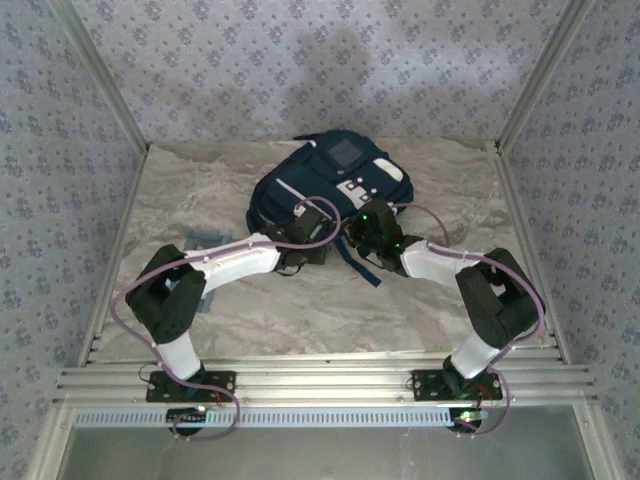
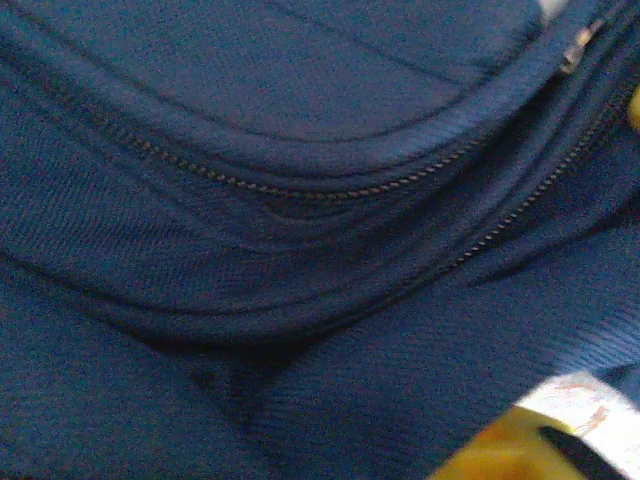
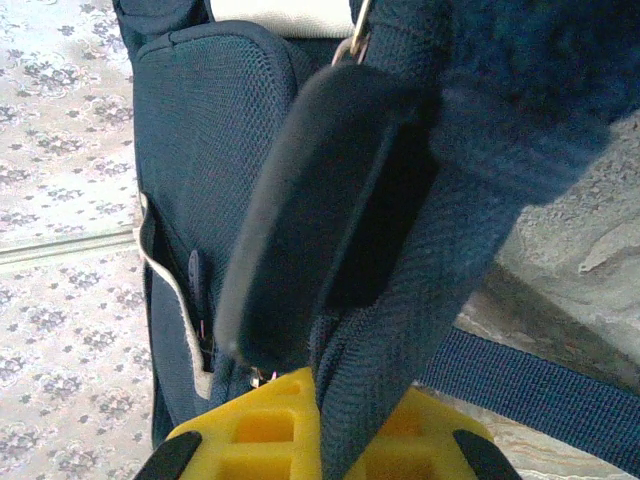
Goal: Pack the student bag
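Fabric of student bag (image 3: 210, 150) sits pinched between right gripper (image 3: 335, 430) jaws; left gripper (image 1: 312, 228) jaws unclear. Best kept taut so zipper (image 2: 330, 190) before them slides.

Marble-look table (image 1: 200, 190) enclosed by floral-patterned walls (image 1: 300, 60).

The tabletop (image 1: 330, 310) is a pale, marbled beige surface. The student bag (image 1: 325, 185) lies on its far middle, front pocket up, with one dark strap (image 1: 368, 272) trailing toward the near edge. Near the left side lies a small grey-blue flat item (image 1: 198, 242), partly hidden.
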